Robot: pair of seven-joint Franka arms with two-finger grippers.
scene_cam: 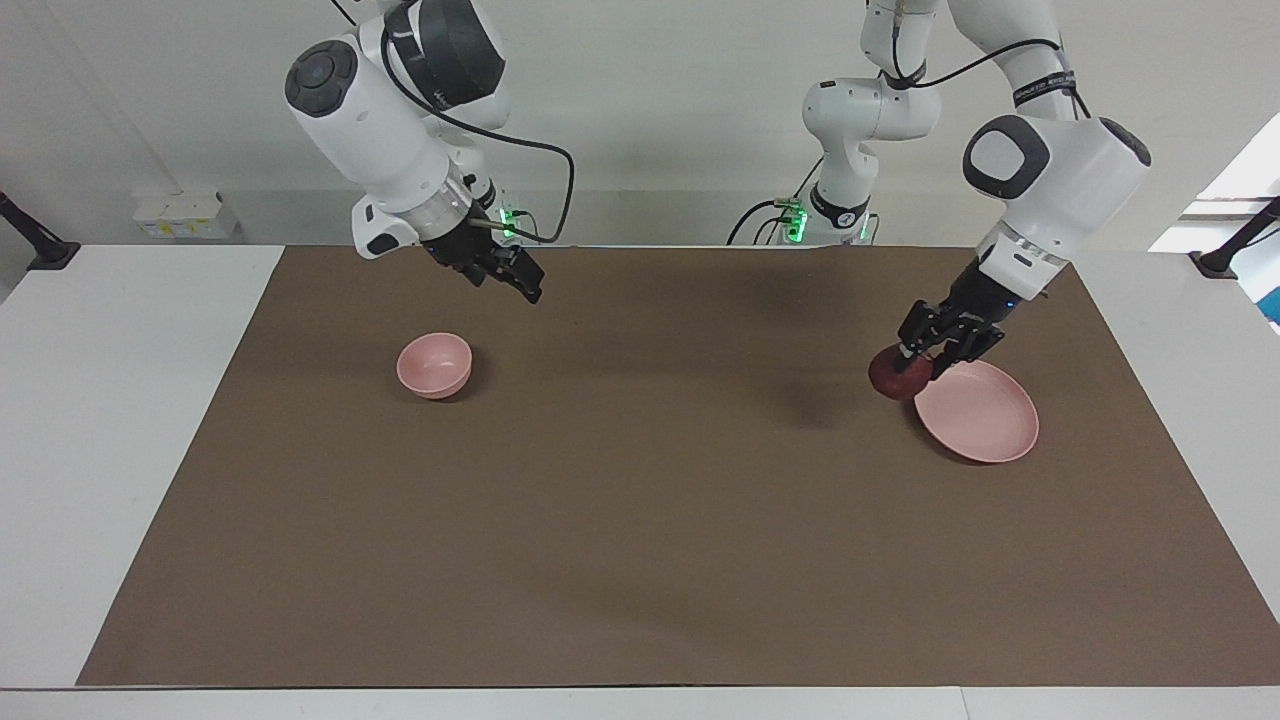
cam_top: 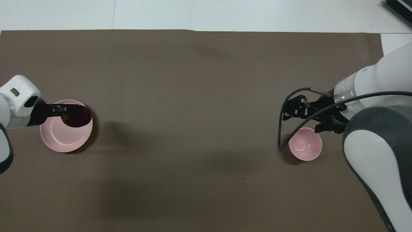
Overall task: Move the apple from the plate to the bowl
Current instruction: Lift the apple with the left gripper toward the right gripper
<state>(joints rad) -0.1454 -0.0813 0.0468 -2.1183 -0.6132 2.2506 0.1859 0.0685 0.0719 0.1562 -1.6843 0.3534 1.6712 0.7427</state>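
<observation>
The right end effector (scene_cam: 515, 277) hangs in the air at the right arm's end of the table (scene_cam: 640, 520), over the brown mat (scene_cam: 640, 600) close to the bowl (scene_cam: 434, 365). It carries nothing; its fingers are spread wide open. In the overhead view the right end effector (cam_top: 297, 109) appears just beside the bowl (cam_top: 305, 148) with a black cable (cam_top: 283, 129) looping past it; the facing view shows it raised well clear of the bowl.

The bowl stands upright on the mat. Its pale pink interior holds nothing.

The plate (scene_cam: 985, 420) lies flat on the mat at the left arm's end of the table, well apart from the bowl.

The left end effector (scene_cam: 915, 362) is raised well above the edge of the plate on the side toward the bowl. Its fingers are closed around the apple (scene_cam: 898, 378), gripping the dark red fruit from above. In the overhead view the left end effector (cam_top: 66, 113) and the apple (cam_top: 78, 116) overlap the plate (cam_top: 61, 138) at its rim. The apple is lifted well clear of the plate.
</observation>
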